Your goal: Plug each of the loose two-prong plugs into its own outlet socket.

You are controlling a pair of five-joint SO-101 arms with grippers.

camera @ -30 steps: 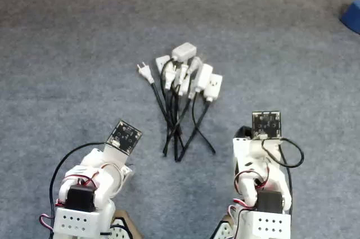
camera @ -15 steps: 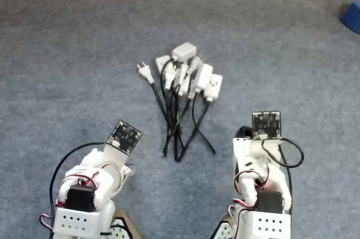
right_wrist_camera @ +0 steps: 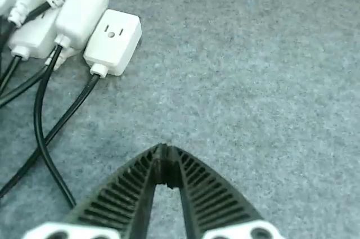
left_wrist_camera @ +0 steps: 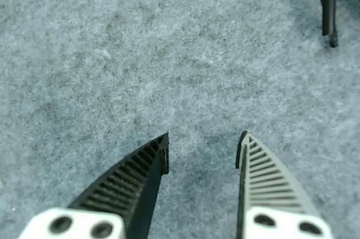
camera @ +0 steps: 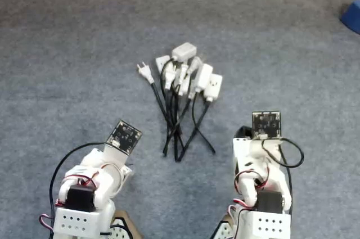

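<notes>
A tangle of white plugs and outlet sockets (camera: 185, 73) with black cords (camera: 179, 123) lies on the grey carpet in the middle of the high view. One two-prong plug (camera: 145, 72) lies loose at the pile's left edge. A white outlet socket (right_wrist_camera: 112, 41) with its slots up lies at the pile's right edge, beside other white blocks (right_wrist_camera: 80, 5). My left gripper (left_wrist_camera: 202, 157) is open over bare carpet, short of the cord ends (left_wrist_camera: 332, 39). My right gripper (right_wrist_camera: 164, 166) is shut and holds nothing, some way short of the outlet socket.
Grey carpet (camera: 73, 53) spreads wide on both sides of the pile. A blue object (camera: 351, 17) sits at the far right edge. Both arm bases (camera: 84, 205) stand at the near edge, the other (camera: 261, 194) to the right.
</notes>
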